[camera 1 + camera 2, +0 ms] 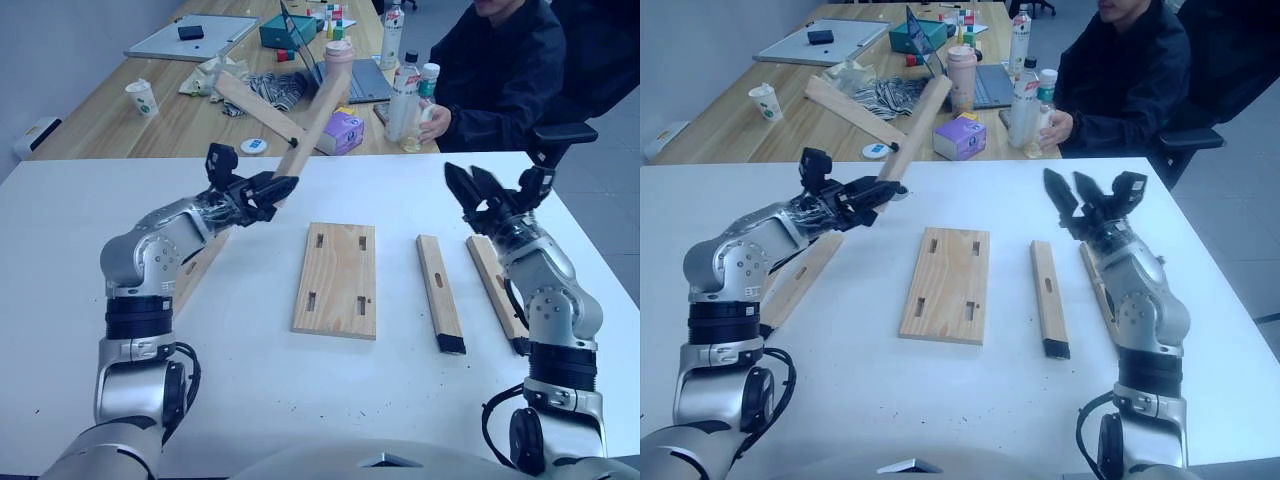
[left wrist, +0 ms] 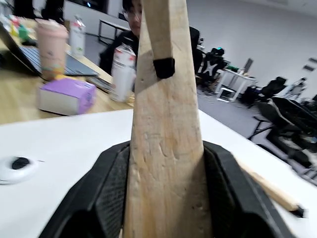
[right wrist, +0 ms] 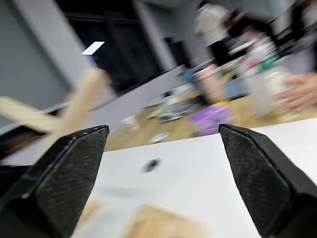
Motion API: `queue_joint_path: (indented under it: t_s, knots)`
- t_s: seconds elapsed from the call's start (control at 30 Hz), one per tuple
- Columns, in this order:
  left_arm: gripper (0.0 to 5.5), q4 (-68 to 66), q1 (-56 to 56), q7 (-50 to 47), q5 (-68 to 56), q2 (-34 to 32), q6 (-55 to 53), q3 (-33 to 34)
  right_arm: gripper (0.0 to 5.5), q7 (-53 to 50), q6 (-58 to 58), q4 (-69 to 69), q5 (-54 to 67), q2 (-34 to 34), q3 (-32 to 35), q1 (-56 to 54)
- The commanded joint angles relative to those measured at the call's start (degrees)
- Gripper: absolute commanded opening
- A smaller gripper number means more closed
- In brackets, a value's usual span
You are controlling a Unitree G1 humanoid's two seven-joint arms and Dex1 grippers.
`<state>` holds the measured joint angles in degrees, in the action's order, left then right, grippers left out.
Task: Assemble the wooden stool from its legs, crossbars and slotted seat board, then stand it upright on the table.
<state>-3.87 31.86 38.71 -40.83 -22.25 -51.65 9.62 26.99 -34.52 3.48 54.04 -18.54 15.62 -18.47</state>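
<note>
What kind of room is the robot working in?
Probably an office or lab workroom: a laptop and drink bottles sit on a long wooden desk behind the robot's white table, and office chairs stand in the room beyond.

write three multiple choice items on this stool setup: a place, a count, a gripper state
1. The flat pale wooden seat board lies: A) on the white table, at its middle; B) on the brown desk behind; C) in a gripper.
2. Slots showing in it: A) two; B) four; C) six.
3. The black two-finger left gripper is: A) open, empty; B) shut on a pale wooden leg piece; C) shut on a bottle.
Key: 1A, it lies flat mid-table; 2B, two slots near each end; 3B, its fingers press both sides of the wood.
</note>
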Motion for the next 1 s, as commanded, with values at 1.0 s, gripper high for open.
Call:
queue_joint_path:
  t_s: [1.0]
  knots:
    - [2.02,4.3,0.0,-6.3,-30.9,5.8,-26.4,5.5,4.74,-7.8,-21.3,-3.1,31.4,9.7,-2.2,-6.0]
